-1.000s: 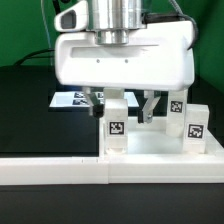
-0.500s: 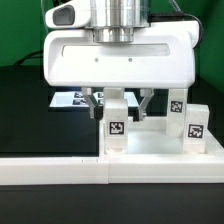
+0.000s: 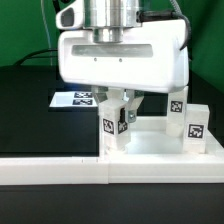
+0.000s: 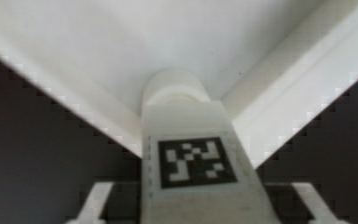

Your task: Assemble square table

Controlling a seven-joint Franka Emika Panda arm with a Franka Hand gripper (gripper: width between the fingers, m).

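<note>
Nearest the camera, a long white border rail [image 3: 60,168] runs along the table's front edge. Just behind it on the exterior view's right sits the square table top [image 3: 160,148], a white tray with a raised rim. At its near left corner a white leg [image 3: 113,125] with black-and-white tags stands slightly turned. The gripper [image 3: 113,108] comes down from above, its fingers on either side of the leg and clenched on it. In the wrist view the leg [image 4: 190,130] fills the centre, tag facing the camera, with the tray's white floor behind. Two more tagged legs [image 3: 194,122] stand at the tray's right side. Farther back left, the marker board [image 3: 72,98] lies flat on the black table.

The step in hand looks like screwing this leg into its corner socket. The next move likely calls for twisting it further while keeping it upright
</note>
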